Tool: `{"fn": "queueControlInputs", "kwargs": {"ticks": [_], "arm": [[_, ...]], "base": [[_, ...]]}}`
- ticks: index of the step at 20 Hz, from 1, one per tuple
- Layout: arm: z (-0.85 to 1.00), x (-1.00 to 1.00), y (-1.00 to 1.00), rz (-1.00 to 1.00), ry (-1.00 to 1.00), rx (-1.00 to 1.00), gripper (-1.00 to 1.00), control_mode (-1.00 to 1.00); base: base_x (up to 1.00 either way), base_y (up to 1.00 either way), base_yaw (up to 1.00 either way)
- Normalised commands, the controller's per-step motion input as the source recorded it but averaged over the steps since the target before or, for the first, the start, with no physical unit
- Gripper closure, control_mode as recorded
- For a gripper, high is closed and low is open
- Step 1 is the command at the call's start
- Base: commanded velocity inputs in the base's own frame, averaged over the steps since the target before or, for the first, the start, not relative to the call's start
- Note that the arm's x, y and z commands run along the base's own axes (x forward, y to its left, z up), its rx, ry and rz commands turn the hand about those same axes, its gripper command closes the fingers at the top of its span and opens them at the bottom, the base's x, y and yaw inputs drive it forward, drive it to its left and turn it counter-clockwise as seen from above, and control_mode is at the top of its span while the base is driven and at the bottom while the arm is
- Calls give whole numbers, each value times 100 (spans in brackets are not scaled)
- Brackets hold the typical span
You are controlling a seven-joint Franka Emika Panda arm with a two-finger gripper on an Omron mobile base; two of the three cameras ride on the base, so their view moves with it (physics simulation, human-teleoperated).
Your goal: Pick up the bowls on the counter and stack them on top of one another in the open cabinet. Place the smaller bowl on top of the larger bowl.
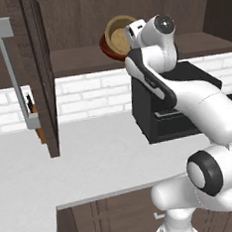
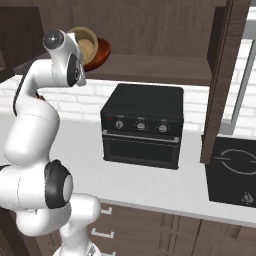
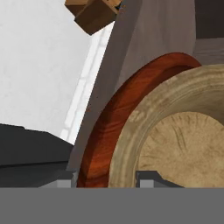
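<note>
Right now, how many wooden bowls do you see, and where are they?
2. The wide dark reddish-brown wooden bowl is held tilted in the gripper at the shelf of the open dark wood wall cabinet. The small light tan wooden bowl sits inside it, partly hidden by the arm.

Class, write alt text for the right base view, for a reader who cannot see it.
A white robot arm reaches up to the open cabinet shelf, where the smaller bowl sits inside the larger bowl. Below, a black toaster oven stands on the counter, with a cooktop at right.
</note>
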Motion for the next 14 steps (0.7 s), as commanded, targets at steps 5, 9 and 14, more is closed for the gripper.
{"fn": "queueControlInputs", "kwargs": {"ticks": [5, 9, 14], "arm": [[-10, 91, -12, 0, 0, -1, 100, -100], [-6, 60, -11, 0, 0, -1, -100, -100], [0, -6, -1, 0, 0, 0, -100, -100]], "base": [[0, 0, 0], [0, 0, 0], [0, 0, 0]]}}
